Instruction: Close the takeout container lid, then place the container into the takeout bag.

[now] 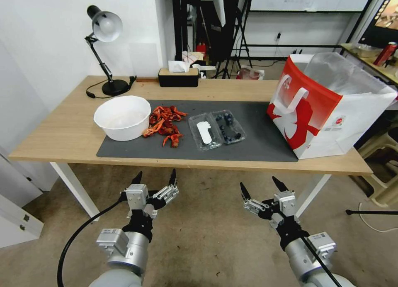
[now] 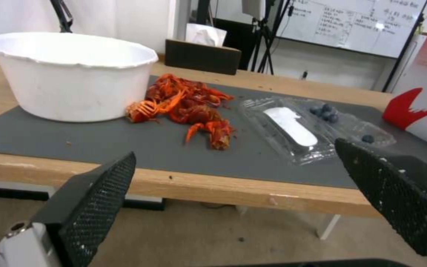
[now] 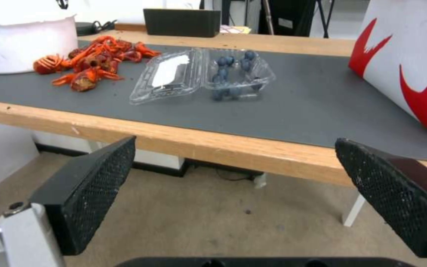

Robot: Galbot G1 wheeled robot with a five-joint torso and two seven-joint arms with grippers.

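Note:
The container (image 1: 230,126) (image 2: 349,124) (image 3: 238,76), a small clear clamshell with dark blueberries, lies open on the grey mat (image 1: 257,144). Its lid (image 1: 204,132) (image 2: 290,128) (image 3: 166,76), marked by a white oblong sticker, lies flat on the side toward the crayfish. At the table's right end stands the red-and-white takeout bag (image 1: 327,108) (image 3: 411,63) with its mouth open and silvery lining showing. My left gripper (image 1: 154,178) and right gripper (image 1: 260,185) are held open in front of the table's front edge, apart from everything. Black mesh fingers (image 2: 100,200) (image 3: 95,181) frame each wrist view.
A big white bowl (image 1: 122,117) (image 2: 75,74) sits at the mat's left, red crayfish (image 1: 166,123) (image 2: 189,107) (image 3: 92,61) between it and the lid. A desk lamp (image 1: 105,46) and black tissue box (image 1: 178,76) stand at the table's back. A stool stands right of the table.

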